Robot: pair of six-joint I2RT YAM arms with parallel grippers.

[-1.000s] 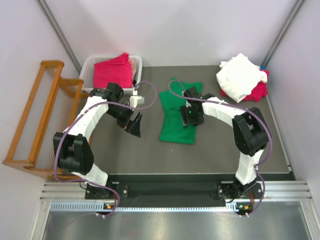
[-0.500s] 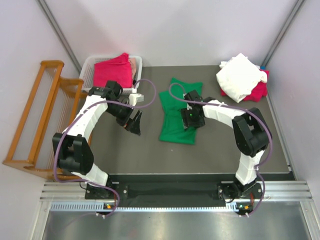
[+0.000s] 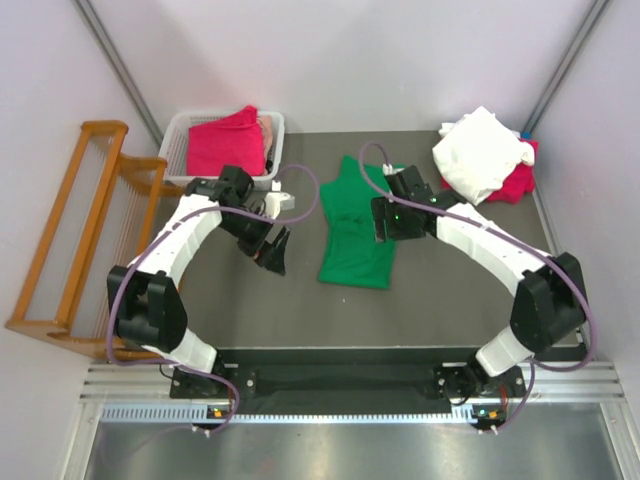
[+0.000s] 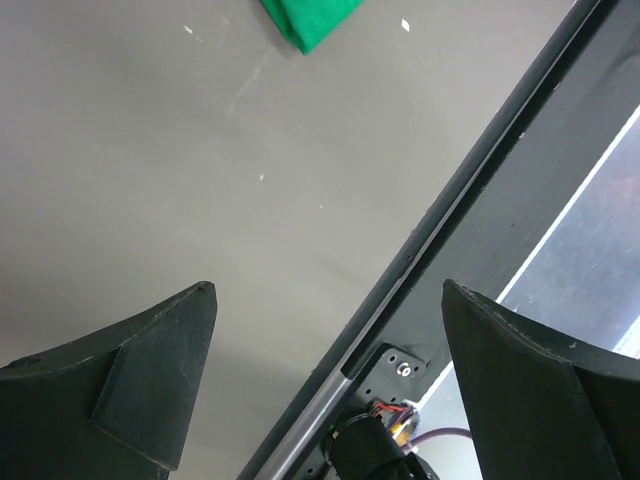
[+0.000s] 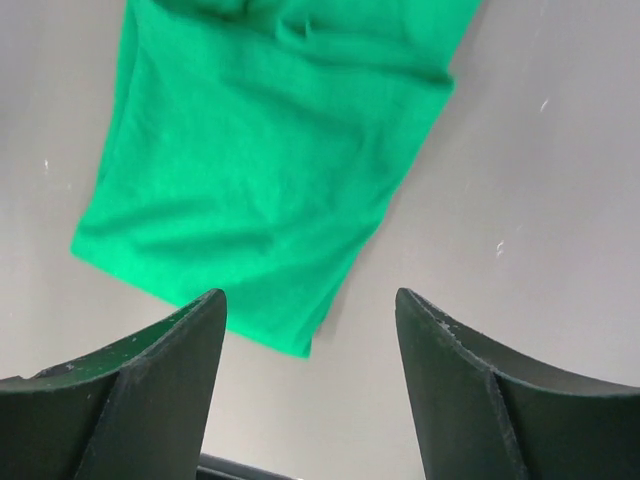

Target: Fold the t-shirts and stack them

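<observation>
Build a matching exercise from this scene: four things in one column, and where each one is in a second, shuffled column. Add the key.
Things
1. green t-shirt
2. white t-shirt
3. crimson t-shirt
4. left gripper

Places
A. in the white basket
B. over bare table, jaws open
C. heaped on a red shirt in the far right corner
D. lying in the middle of the table

Pairs: 1-D, 2-C, 3-A, 4-B

The green t-shirt (image 5: 260, 190) is soft matt cloth, the table (image 4: 150, 180) smooth matt grey, the rack (image 3: 104, 129) glossy orange wood.
</observation>
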